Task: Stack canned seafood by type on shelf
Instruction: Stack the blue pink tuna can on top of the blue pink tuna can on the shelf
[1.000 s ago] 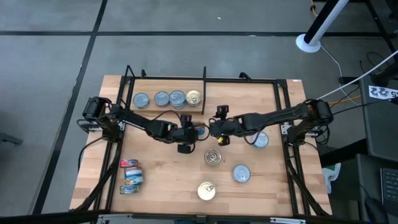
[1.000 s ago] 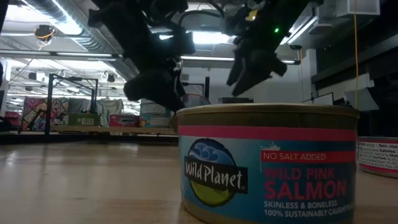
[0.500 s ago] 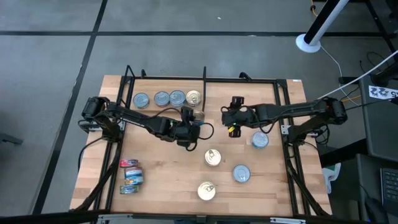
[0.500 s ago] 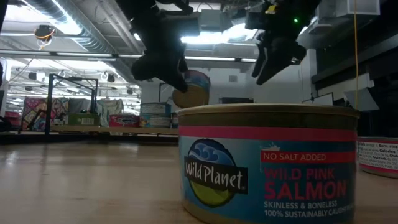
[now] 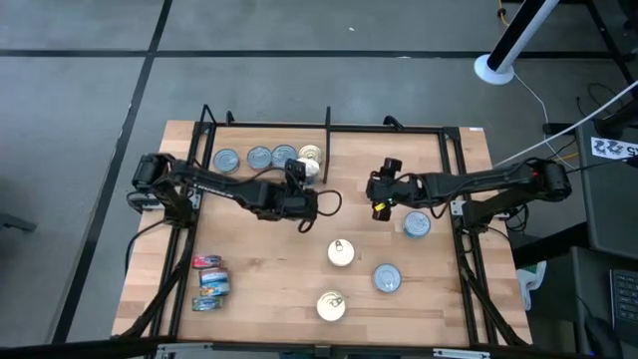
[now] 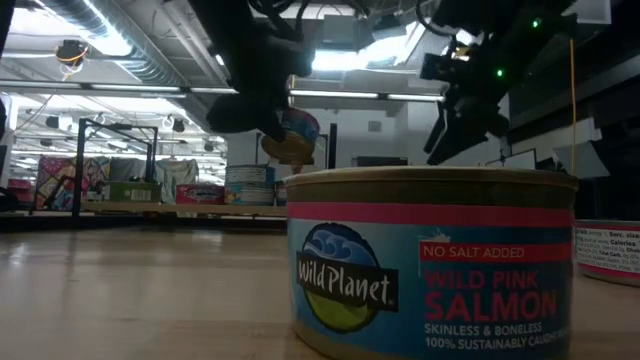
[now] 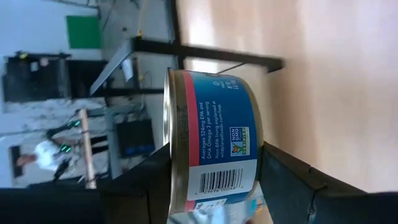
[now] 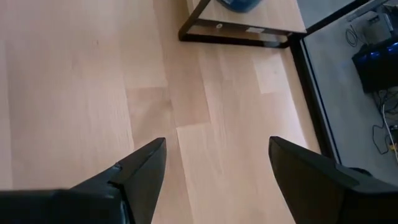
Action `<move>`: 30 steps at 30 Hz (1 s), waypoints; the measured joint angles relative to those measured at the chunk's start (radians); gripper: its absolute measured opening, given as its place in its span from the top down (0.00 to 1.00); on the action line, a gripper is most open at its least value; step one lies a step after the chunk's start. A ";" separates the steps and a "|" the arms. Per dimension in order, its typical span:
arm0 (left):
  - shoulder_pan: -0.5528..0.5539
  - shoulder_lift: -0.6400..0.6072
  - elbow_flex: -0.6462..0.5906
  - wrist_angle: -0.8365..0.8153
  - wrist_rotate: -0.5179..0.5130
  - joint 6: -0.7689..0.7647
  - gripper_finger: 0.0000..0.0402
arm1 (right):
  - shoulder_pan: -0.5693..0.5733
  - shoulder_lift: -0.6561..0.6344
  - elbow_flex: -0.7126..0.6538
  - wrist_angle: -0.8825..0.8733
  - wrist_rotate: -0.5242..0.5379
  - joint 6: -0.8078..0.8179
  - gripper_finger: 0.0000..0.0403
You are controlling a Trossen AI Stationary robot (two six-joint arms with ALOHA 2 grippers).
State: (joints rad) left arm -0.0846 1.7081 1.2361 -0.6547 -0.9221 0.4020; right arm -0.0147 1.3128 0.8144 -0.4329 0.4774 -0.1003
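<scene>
Red-banded salmon tin (image 7: 211, 143) clamped in left gripper (image 5: 296, 178) | right gripper (image 8: 214, 168) spread, empty | lowering squarely advised onto gold-topped tin (image 5: 310, 156), shelf (image 5: 259, 249) back edge.

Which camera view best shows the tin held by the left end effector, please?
The left wrist view: the held tin fills it, label readable. The high view shows only its top; the low view shows it small and aloft.

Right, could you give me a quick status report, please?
Left gripper shut on salmon tin, held above shelf near back row. Right gripper open, empty. Nothing blocking.
</scene>
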 joint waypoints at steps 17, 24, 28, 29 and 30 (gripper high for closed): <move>0.191 0.000 0.000 0.113 0.003 0.080 0.51 | 0.001 0.000 -0.059 0.165 -0.097 -0.001 0.30; 0.236 0.000 0.000 0.205 0.135 0.102 0.51 | 0.001 0.000 -0.059 0.201 -0.097 -0.001 0.30; 0.249 0.002 0.000 0.229 0.179 0.100 0.51 | 0.001 0.000 -0.059 0.201 -0.097 -0.001 0.30; 0.252 0.004 0.000 0.234 0.196 0.099 0.51 | 0.001 0.000 -0.059 0.201 -0.097 -0.001 0.30; 0.254 0.006 -0.001 0.232 0.208 0.099 0.51 | 0.001 0.001 -0.059 0.200 -0.097 -0.001 0.30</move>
State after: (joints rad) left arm 0.1697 1.7138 1.2353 -0.4225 -0.7141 0.5007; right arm -0.0139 1.3136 0.7551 -0.2325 0.3805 -0.1017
